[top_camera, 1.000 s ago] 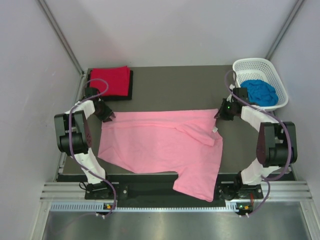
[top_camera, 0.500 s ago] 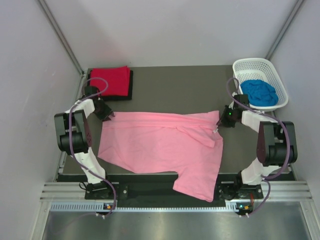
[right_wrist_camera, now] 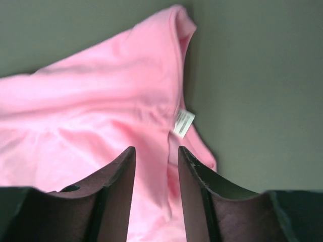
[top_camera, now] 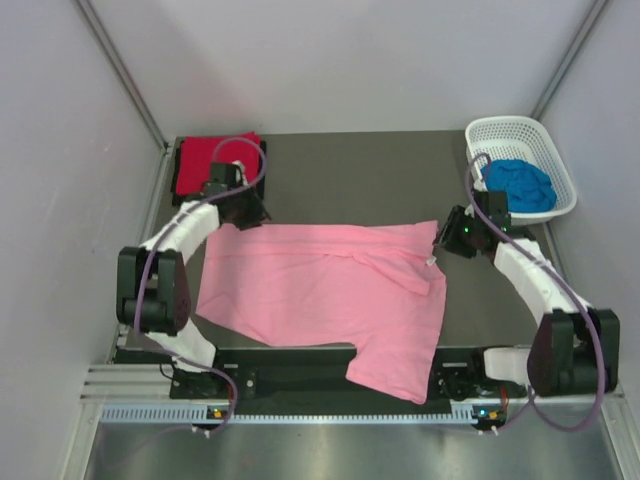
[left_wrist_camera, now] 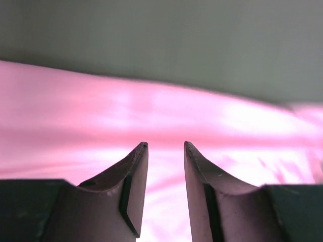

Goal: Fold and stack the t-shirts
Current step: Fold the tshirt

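A light pink t-shirt lies spread on the dark table, one sleeve folded over its right half. My left gripper hovers at the shirt's back left corner. In the left wrist view its jaws stand apart with the pink cloth and the dark table beyond them. My right gripper is at the back right corner, open over the pink shirt near its white label. A folded red t-shirt lies at the back left on a black one. A bright blue t-shirt lies bunched in the basket.
The white lattice basket stands at the back right corner of the table. Grey walls close in on both sides and the back. A sleeve of the pink shirt hangs over the table's front edge.
The right gripper has opened and let go of the pink shirt's back right corner. The left arm has risen and shifted to the right near the shirt's back left corner.
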Controlling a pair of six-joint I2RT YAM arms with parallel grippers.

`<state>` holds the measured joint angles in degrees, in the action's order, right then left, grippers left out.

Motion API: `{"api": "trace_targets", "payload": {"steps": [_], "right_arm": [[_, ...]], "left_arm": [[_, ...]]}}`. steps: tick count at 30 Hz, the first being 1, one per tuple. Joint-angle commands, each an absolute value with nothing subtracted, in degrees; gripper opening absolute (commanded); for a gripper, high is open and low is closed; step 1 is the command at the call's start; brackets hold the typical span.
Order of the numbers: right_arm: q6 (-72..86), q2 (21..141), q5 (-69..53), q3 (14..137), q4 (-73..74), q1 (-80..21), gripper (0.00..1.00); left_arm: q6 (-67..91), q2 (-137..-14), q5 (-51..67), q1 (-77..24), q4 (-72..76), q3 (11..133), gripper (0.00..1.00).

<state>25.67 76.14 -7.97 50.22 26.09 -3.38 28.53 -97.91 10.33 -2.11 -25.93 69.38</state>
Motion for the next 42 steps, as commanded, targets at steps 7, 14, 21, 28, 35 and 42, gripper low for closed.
{"api": "trace_targets", "payload": {"steps": [7, 14, 21, 28, 35, 42], "right_arm": [[31.0, 62.7, -11.9, 38.1, 28.4, -6.7, 0.49], [31.4, 60.6, -12.0, 34.1, 24.5, -12.1, 0.57], [30.6, 60.1, -12.7, 30.4, 20.2, -13.6, 0.64], [30.8, 62.0, -12.7, 29.5, 15.5, -16.5, 0.69], [32.0, 64.2, -11.8, 29.4, 11.7, -19.9, 0.71], [30.9, 66.4, -12.3, 32.5, 12.8, -20.1, 0.70]], "left_arm": [[43.2, -86.0, 23.3, -24.2, 7.2, 52.9, 0.43], [45.3, -92.2, 20.7, -33.0, 15.4, 52.2, 0.44], [42.7, -98.5, 15.4, -32.5, 8.2, 58.0, 0.44], [41.8, -99.5, 16.4, -27.8, 4.7, 60.8, 0.44], [39.2, -97.5, 17.4, -17.2, -3.9, 60.7, 0.44], [37.8, -96.8, 17.4, -8.4, -9.8, 59.2, 0.43]]}}
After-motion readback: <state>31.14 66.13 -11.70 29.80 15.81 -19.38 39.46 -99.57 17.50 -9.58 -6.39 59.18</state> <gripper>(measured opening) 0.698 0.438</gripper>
